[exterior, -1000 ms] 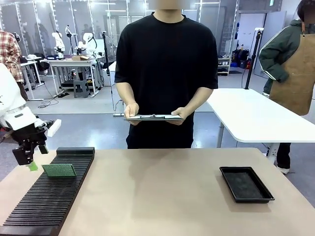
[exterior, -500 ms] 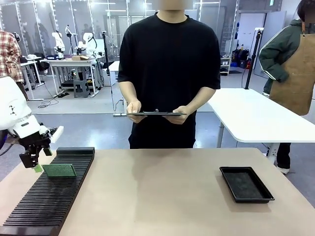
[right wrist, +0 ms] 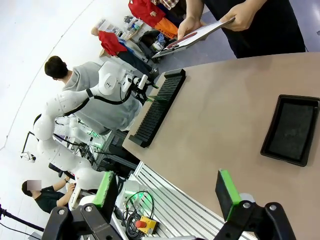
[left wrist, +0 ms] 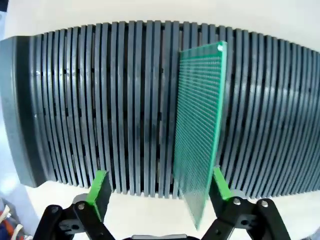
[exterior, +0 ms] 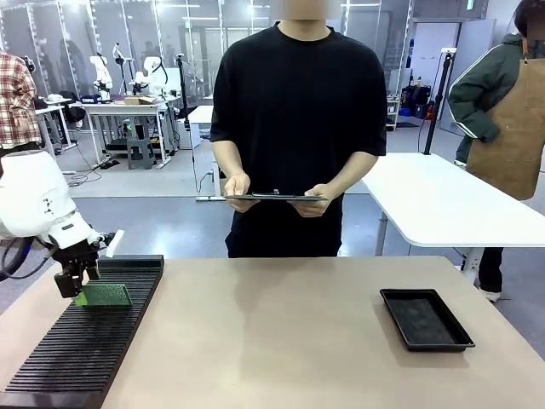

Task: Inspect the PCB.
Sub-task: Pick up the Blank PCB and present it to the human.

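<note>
Left claw has moved in over PCB slotted in rack. Jaws narrowing astride board edge, not clamped yet. Right claw apart, idle. Pick-up for inspection looks imminent.

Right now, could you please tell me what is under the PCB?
The black slotted rack lies under the PCB, which stands tilted on edge in it. The slats beneath the board are covered by it.
</note>
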Action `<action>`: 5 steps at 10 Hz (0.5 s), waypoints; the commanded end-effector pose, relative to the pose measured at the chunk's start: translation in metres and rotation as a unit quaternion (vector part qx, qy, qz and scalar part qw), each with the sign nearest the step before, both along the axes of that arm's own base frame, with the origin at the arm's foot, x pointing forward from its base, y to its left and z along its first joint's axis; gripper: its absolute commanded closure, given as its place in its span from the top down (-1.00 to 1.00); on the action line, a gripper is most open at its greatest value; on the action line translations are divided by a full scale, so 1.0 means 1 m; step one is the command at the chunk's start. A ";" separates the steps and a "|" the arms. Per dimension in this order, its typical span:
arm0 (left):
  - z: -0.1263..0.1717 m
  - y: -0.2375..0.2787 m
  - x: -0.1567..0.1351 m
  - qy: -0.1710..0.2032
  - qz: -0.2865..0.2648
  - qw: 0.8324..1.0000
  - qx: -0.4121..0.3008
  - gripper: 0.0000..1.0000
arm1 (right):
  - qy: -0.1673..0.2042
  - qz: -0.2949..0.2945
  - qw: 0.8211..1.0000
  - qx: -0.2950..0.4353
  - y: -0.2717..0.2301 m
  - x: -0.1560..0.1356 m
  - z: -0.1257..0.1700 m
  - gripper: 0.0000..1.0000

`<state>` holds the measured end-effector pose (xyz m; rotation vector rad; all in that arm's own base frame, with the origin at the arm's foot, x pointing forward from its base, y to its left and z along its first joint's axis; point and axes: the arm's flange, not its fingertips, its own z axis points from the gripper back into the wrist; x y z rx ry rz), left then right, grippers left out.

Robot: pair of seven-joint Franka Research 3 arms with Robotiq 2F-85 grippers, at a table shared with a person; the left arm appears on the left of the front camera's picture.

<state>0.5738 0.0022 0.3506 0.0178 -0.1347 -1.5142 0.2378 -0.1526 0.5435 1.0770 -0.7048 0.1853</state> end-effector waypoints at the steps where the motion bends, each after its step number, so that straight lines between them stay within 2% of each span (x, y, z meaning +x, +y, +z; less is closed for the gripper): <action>1: -0.003 0.000 0.015 -0.001 0.014 1.000 0.012 -0.05 | -0.011 0.002 1.000 0.000 0.000 0.002 0.001 1.00; 2: -0.003 -0.001 0.015 -0.001 0.015 1.000 0.011 -0.43 | -0.011 0.002 1.000 0.000 0.000 0.002 0.001 1.00; 3: -0.003 -0.004 0.012 0.000 0.007 1.000 0.020 -1.00 | -0.011 0.002 1.000 0.000 0.000 0.002 0.001 1.00; 5: -0.003 -0.007 0.009 0.004 0.002 1.000 0.027 -1.00 | -0.011 0.002 1.000 0.000 0.000 0.002 0.001 1.00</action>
